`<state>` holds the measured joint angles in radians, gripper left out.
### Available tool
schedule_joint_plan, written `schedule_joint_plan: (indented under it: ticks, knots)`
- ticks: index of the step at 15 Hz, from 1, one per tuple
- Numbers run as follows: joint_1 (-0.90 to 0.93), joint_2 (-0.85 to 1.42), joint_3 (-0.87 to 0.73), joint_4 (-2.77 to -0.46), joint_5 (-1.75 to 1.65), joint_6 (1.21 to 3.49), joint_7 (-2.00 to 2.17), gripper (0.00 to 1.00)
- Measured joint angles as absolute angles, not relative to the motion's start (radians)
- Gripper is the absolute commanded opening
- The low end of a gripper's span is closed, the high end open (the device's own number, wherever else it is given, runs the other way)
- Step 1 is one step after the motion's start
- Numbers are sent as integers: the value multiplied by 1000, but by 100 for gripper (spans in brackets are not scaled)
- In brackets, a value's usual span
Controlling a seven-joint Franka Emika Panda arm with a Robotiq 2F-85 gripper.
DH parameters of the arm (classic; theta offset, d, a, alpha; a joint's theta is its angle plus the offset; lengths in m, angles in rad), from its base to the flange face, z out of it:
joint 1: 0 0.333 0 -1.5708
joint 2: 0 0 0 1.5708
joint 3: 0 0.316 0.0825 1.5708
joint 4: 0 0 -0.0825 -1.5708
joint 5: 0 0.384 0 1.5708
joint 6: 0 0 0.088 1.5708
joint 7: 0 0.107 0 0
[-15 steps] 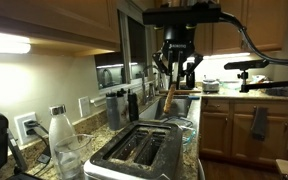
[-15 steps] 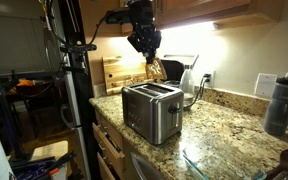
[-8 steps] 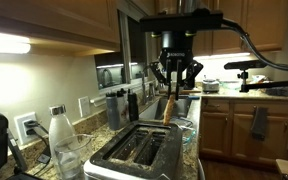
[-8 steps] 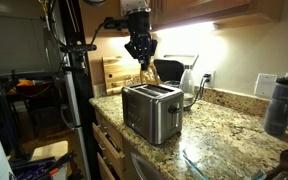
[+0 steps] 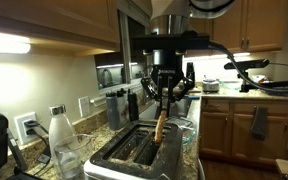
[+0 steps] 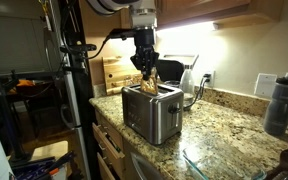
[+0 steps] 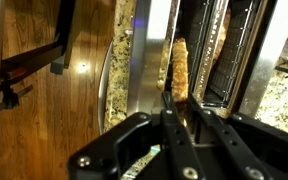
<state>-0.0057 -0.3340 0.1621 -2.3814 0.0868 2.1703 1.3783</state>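
Pinching a thin, browned slice of bread (image 5: 160, 126) by its top edge with the black claw (image 5: 164, 98), fingers pressed together hard on it. Hanging upright, long side vertical, straight over the shiny steel two-slot toaster (image 5: 136, 155). Lower edge down at the mouth of a narrow slot (image 7: 219, 50) and lined up with its length, close to one long wall; hard to tell whether any of it is inside.

Standing with the toaster on a speckled granite worktop (image 6: 234, 135), near the front edge in an exterior view, with wooden floor (image 7: 54, 110) showing past that edge from the wrist. Hemmed on one flank by a clear glass bowl (image 5: 187, 130) just beside the toaster, and on the same flank by a clear plastic bottle (image 5: 62, 135), a little apart. Backed by a pale wooden board (image 6: 114, 72) leaning at the wall, near but not touching. Open air above the toaster top, taken up only by the arm. Grey flask (image 6: 276, 102) well apart along the worktop.
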Motion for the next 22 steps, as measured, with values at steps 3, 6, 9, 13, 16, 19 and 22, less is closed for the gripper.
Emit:
schedule_joint_plan:
  ticks: [3,6,9,13,16,19,22]
  knots:
    - [-4,-291,161,-2375,115,2185,1347,32]
    - [-4,-259,160,-2363,132,2187,1328,54]
    - [-4,-241,155,-2353,136,2187,1313,73]
    - [-4,-236,143,-2352,136,2187,1299,98]
    - [-4,-236,136,-2352,136,2187,1294,93]
    - [-4,-236,136,-2352,136,2187,1293,98]
    - [-4,-236,136,-2352,136,2187,1292,98]
